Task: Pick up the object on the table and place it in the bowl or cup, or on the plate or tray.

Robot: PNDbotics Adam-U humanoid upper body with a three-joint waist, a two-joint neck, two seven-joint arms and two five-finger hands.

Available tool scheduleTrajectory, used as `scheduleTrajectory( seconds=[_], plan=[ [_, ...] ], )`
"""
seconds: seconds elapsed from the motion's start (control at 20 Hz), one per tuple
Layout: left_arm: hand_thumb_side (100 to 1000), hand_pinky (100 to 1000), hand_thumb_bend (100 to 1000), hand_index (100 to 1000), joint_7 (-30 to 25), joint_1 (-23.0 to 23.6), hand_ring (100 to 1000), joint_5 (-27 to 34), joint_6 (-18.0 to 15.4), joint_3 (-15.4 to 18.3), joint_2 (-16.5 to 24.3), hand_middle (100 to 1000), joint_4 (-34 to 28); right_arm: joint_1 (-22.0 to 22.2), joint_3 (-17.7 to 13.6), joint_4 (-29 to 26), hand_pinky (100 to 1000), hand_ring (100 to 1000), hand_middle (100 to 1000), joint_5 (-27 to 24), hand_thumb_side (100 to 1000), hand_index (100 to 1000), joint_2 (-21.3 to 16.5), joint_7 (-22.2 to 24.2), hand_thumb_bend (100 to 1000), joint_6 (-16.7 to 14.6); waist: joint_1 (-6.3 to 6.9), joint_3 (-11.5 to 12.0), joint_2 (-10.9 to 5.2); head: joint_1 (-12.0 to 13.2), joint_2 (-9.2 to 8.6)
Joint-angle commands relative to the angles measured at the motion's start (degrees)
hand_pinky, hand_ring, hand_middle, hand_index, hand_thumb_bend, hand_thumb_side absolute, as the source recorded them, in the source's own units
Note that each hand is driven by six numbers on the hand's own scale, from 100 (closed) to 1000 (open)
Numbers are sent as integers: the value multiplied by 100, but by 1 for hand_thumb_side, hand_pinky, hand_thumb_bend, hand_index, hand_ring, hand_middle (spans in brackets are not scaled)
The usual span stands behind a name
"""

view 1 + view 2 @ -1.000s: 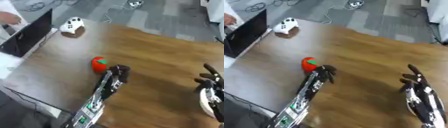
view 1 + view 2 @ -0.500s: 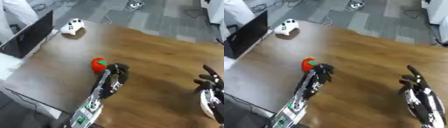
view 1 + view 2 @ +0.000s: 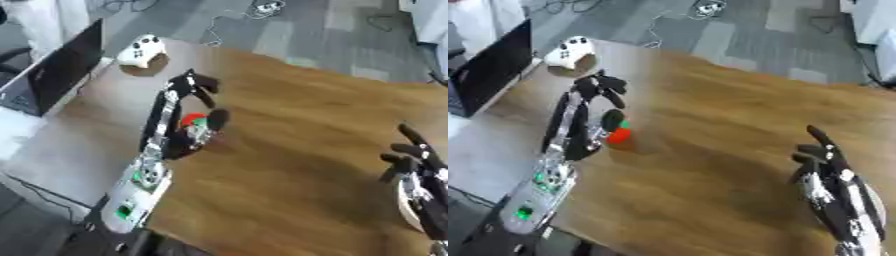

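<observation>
Currently: red-and-green object sits on worktop beside left arm | left robot hand raised past it, fingers curled, empty | right robot hand open, idle | object likely light, smooth, may roll; grasp round its sides.

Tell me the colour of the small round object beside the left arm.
Red with a green patch; the round object shows best in the right eye view.

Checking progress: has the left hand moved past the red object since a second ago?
Yes. The left hand now reaches beyond the red object, toward the white controller.
</observation>
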Motion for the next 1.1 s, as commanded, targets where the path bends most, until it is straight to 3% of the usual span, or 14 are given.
scheduleTrajectory(
  seconds=[0.05, 0.25, 0.45, 0.6, 0.8, 1.1],
  plan=[
    [832, 947, 682, 697, -139, -125, 491, -828, 267, 211, 314, 555, -201, -85, 5, -69, 820, 414, 986, 16, 428, 762, -87, 7, 100, -12, -2, 10, -42, -92, 3],
    [837, 928, 687, 697, -333, -190, 496, -1490, 502, 278, 401, 558, -276, -103, 8, -77, 819, 413, 986, 17, 429, 763, -95, 13, 100, -23, -22, -2, -24, -87, -5],
    [838, 981, 728, 694, -356, -217, 493, -1627, 585, 289, 404, 552, -181, -112, 11, -89, 819, 413, 986, 13, 430, 762, -101, 19, 100, -30, -31, -19, -14, -83, 11],
    [823, 1000, 782, 684, -172, -237, 509, -1276, 559, 248, 343, 550, 142, -111, 18, -103, 819, 413, 985, 5, 431, 762, -101, 27, 100, -31, -27, -36, -14, -68, 29],
    [836, 1000, 791, 707, 172, -277, 552, -413, 387, 180, 235, 588, 840, -108, 23, -115, 818, 412, 984, -7, 432, 761, -98, 33, 100, -26, -29, -77, -20, -65, 38],
    [852, 1000, 728, 721, 150, -331, 557, -543, 290, 194, 205, 596, 1362, -95, 22, -138, 818, 412, 983, -34, 433, 760, -97, 28, 100, -16, -29, -112, -28, -58, 86]
  ],
)
